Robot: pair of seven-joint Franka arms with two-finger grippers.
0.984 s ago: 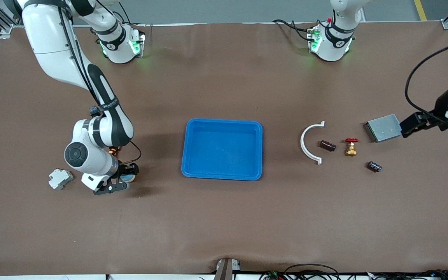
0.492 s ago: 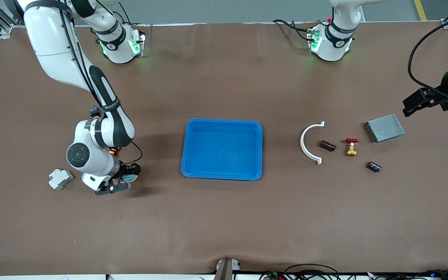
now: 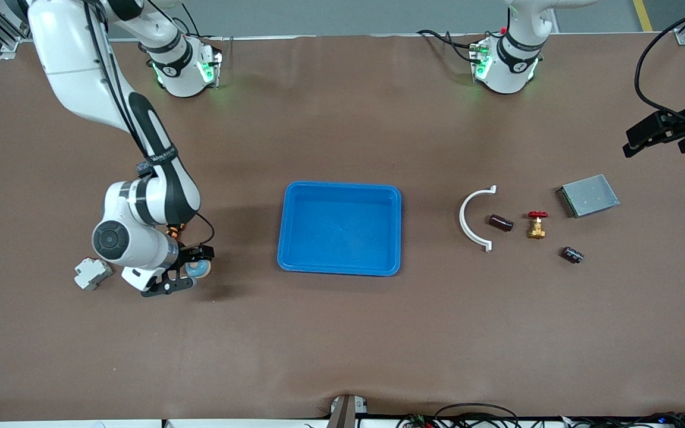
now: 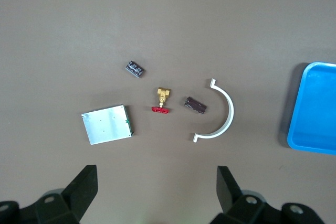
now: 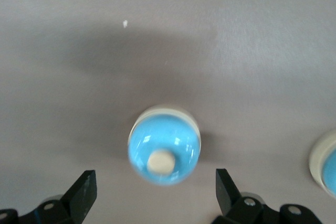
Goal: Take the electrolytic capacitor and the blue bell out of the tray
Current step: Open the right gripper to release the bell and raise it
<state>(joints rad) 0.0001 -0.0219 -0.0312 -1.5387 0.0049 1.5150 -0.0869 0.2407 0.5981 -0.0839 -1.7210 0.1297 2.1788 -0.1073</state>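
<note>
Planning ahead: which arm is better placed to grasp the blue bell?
Right: its gripper's open fingers flank the blue bell; the left gripper hangs over the left arm's table end.

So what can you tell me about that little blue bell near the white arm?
The blue bell is a small glossy dome, sky blue, with a cream knob on top and a pale rim around its base. It stands upright on the brown table, outside the tray. The right gripper sits open around it.

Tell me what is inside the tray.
Nothing: the tray shows only its bare blue floor, all of it in view in the front view. The bell sits on the table, outside it.
</note>
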